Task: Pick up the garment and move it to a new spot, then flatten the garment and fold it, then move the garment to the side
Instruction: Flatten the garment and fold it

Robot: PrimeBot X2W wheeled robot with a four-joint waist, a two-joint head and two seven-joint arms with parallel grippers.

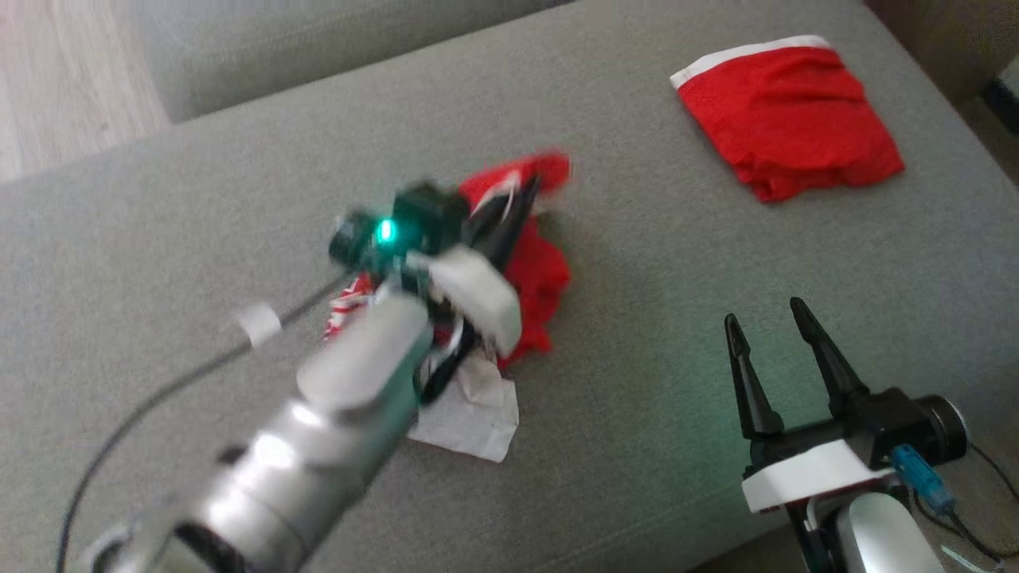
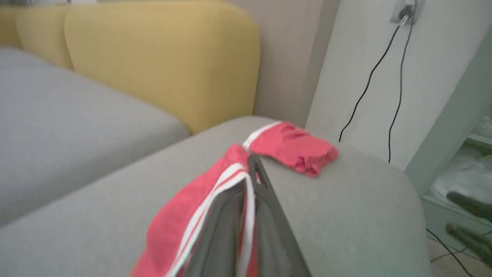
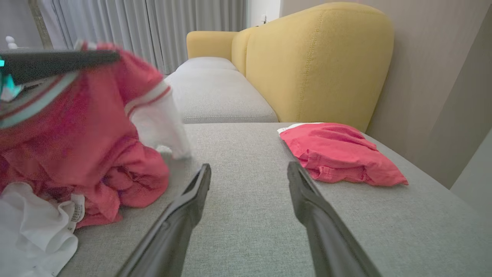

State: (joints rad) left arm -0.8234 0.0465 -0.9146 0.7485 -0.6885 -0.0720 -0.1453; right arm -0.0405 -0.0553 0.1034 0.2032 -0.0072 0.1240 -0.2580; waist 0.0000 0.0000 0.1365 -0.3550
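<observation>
Left gripper (image 2: pixel 250 163) clamped on crumpled red-and-white cloth garment (image 1: pixel 541 274); right gripper (image 1: pixel 764 312) open, idle. Lift high, set down well apart from folded red cloth (image 1: pixel 788 119).

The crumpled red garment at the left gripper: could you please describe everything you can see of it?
The red garment looks like soft, thin fabric with white-striped trim, a white section and a sewn-in label. It is crumpled and not folded. The left gripper has its jaws shut on a striped edge and holds that part up, while the rest lies heaped on the grey sofa cushion.
</observation>
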